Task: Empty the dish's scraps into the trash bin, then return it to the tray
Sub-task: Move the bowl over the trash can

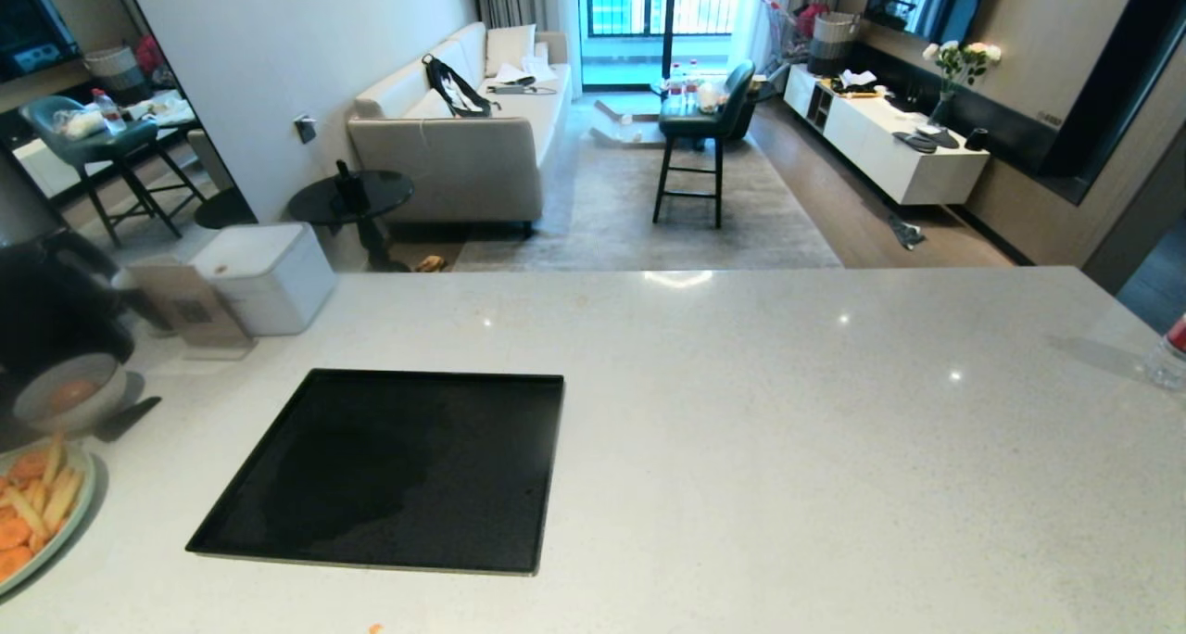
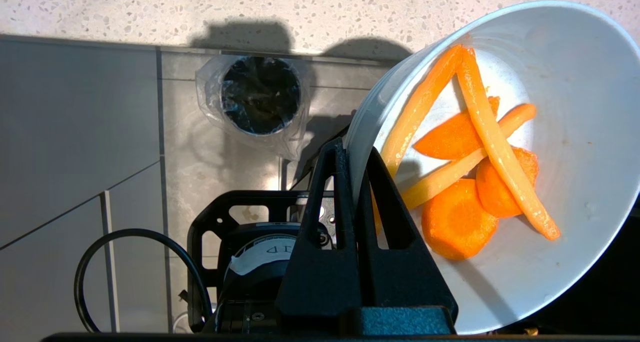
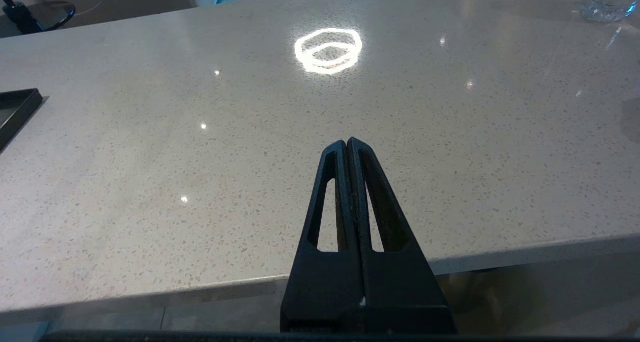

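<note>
Dish held tilted above floor, bin below

Dish [image 2: 525,147] glossy, rigid, likely slippery and breakable; left gripper [image 2: 356,154] pinches its rim, a thin hold. Scraps [image 2: 465,182] loose inside, ready to slide. Bin [image 2: 260,99] stands on floor, off to one side. Tray [image 1: 389,467] bare. Right gripper [image 3: 346,144] closed, idle over counter. Dish underside hidden

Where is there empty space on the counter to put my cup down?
The white counter is bare from the black tray across to the water bottle at the right edge. The tray holds nothing too. The left end is crowded: the green plate of food, a grey bowl and a white box.
</note>
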`<state>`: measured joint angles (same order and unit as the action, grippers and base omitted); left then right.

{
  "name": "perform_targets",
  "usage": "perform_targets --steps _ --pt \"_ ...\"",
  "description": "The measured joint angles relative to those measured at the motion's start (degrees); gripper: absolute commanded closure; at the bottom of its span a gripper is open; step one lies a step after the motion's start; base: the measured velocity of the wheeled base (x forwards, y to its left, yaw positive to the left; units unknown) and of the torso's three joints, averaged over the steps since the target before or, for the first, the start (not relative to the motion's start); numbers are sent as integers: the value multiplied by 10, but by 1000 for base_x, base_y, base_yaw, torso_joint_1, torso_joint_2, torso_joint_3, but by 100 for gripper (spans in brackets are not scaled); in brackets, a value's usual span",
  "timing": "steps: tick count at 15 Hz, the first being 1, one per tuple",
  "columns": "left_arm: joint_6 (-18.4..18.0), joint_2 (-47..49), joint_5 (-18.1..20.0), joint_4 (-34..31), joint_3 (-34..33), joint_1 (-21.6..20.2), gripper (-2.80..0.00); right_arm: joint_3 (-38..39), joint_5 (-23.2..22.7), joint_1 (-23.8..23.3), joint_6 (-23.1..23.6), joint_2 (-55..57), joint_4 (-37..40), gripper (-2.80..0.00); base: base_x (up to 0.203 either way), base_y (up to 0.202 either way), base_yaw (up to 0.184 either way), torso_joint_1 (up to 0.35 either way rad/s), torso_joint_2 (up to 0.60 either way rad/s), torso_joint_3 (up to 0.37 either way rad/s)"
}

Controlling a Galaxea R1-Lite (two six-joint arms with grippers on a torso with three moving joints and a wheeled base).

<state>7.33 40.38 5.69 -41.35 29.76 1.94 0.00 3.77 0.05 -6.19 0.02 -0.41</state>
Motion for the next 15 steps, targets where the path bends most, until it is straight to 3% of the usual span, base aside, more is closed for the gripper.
perform_targets --steps 15 --pt "0 -1 -3 0 -10 3 0 0 0 0 0 0 0 0 0 0 0 0 0 0"
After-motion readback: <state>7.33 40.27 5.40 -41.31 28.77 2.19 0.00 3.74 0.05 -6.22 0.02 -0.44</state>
